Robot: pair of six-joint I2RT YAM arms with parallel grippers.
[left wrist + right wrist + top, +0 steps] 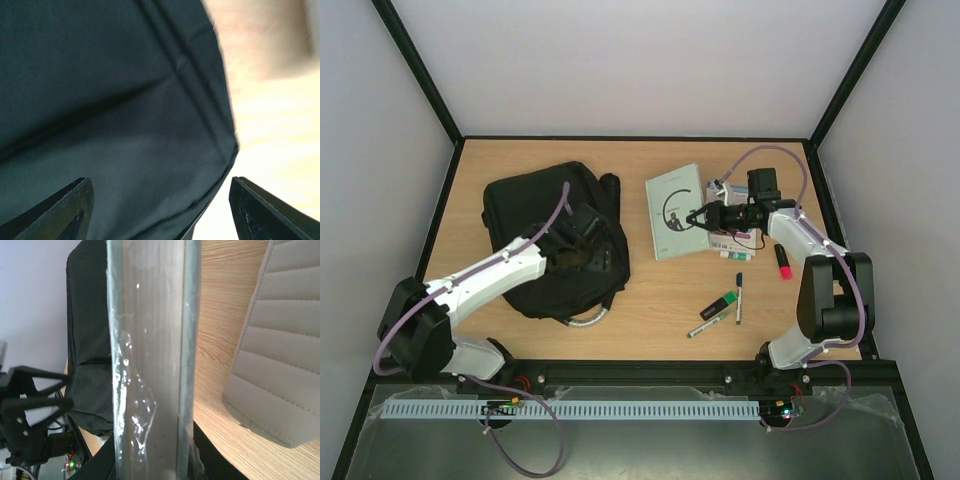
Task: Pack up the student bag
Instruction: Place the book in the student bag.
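matt black cloth student bag, wood-grain table, glossy plastic-wrapped book

Black student bag lying flat
Soft, crumpled fabric under the left gripper; grey loop handle nearer the arms.

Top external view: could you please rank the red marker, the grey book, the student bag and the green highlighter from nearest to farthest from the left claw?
1. The student bag: directly under the left claw.
2. The grey book: to its right, mid-table.
3. The green highlighter: further right, nearer the arms' bases.
4. The red marker: far right.
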